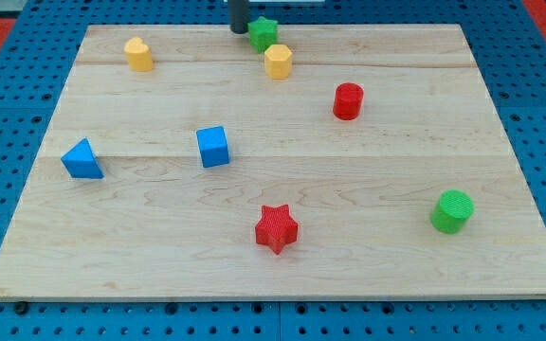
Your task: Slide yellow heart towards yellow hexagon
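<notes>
The yellow heart (138,54) sits near the board's top left. The yellow hexagon (278,61) sits near the top middle, well to the heart's right. A green star (263,33) touches the hexagon's upper left side. My tip (239,31) is at the board's top edge, right beside the green star's left side. It is up and to the left of the hexagon and far to the right of the heart.
A red cylinder (347,100) stands right of the hexagon. A blue cube (212,146) and a blue triangle (82,159) sit at middle left. A red star (276,228) is at bottom middle and a green cylinder (452,210) at lower right. The wooden board (396,284) lies on a blue pegboard.
</notes>
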